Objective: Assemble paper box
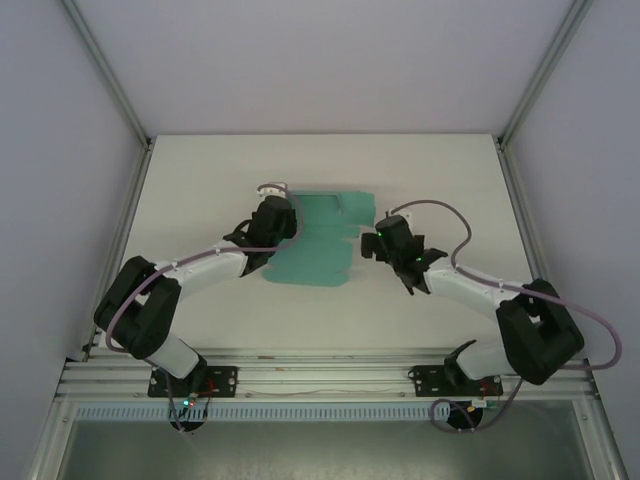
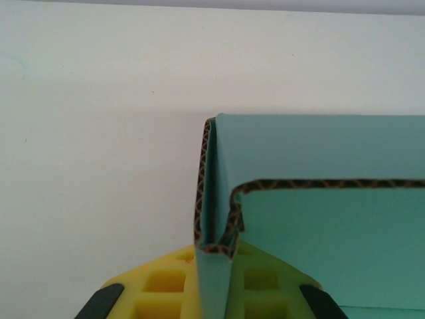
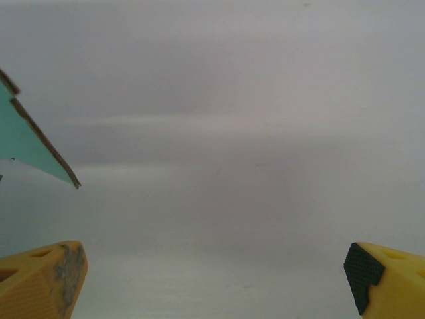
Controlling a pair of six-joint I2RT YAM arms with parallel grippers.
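Left fingers [image 2: 159, 292] clamping paper box [image 2: 332, 232] edge, right fingers [image 3: 40, 279] wide, bare table [image 1: 200, 180] ahead

Open table [image 1: 200, 185] flanks the paper box [image 1: 320, 252].

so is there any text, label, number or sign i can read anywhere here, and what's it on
None: no word, label, number or sign can be read in any view. The paper box is plain teal card, and the table is unmarked white.

was a robotics lab cell: bare white surface [image 1: 200, 180], plain panel walls [image 1: 60, 150], aluminium frame posts [image 1: 107, 70], arms [image 1: 205, 268] bolted to a rail [image 1: 320, 372].
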